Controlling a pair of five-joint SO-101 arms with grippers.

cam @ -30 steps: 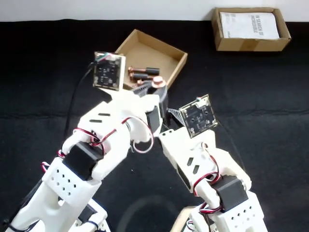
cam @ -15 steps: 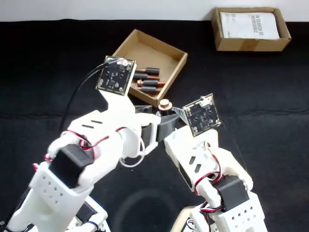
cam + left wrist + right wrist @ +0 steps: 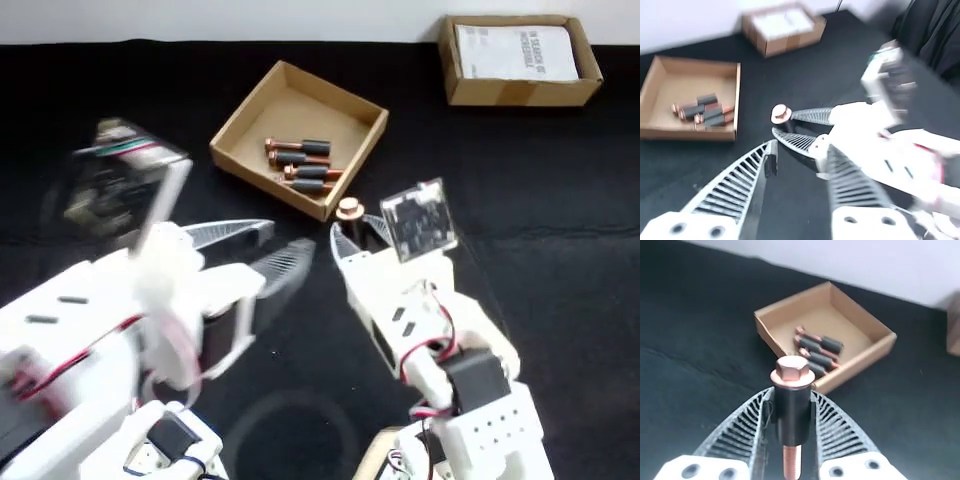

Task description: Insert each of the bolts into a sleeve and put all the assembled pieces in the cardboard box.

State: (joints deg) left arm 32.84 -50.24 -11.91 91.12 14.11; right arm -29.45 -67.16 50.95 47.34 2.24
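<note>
Over the black-clothed table [image 3: 520, 200], beside a white wall [image 3: 300, 18], the right fingers [image 3: 745, 425] are gripping a dark cylindrical sleeve [image 3: 791, 415] with a copper bolt [image 3: 791, 374] through it; the left fingers [image 3: 225, 232] are gaping wide.

Two white plastic arms of matching build.
The left arm [image 3: 90, 320] and right arm [image 3: 420, 310] have white printed shells with short dark slots, black motor blocks [image 3: 478, 378] at the joints, and thin red and white cables [image 3: 425, 355] looping outside. Each wrist carries a square circuit board [image 3: 420, 220]. The lower bracket [image 3: 490, 435] shows rows of small round holes. The right gripper [image 3: 790, 395] has grey ribbed lattice fingers on white mounts, each mount with two screw holes [image 3: 690, 471]; the left gripper [image 3: 285, 240] is built alike.
</note>
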